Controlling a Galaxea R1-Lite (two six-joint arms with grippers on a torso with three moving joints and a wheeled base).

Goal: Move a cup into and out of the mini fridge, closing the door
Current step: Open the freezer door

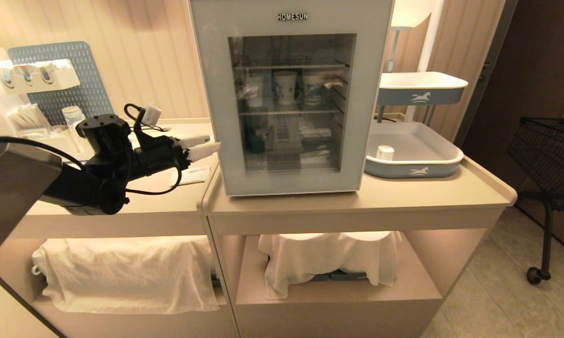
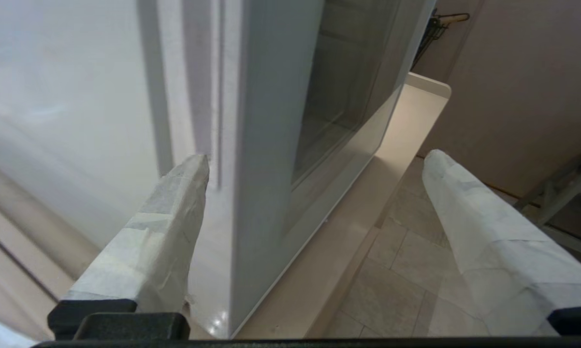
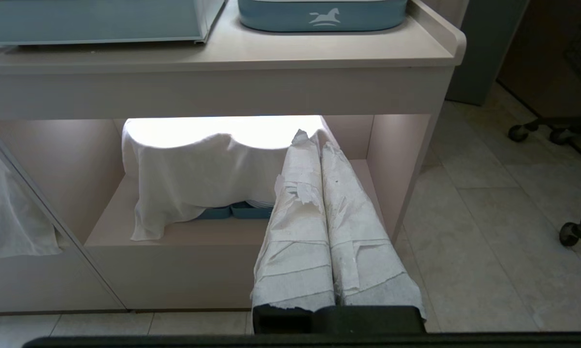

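Nearest, the left hand (image 1: 206,146), taped fingers spread, straddles the closed pale grey-blue glass door's (image 1: 291,94) left edge; I'd hook it gently. The right hand (image 3: 319,145), pressed together, hangs below the beige surface (image 1: 404,195). The tiny white cup (image 1: 384,152) sits in the blue-rimmed tray (image 1: 446,157) beside the white mini fridge (image 2: 102,96)

Mini fridge (image 1: 291,94) top cut off; contents dim.

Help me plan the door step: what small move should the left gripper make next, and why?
Probably ease the left gripper forward so its open fingers straddle the edge of the door, then close. The door is shut on the mini fridge, and the cup sits outside in the tray.
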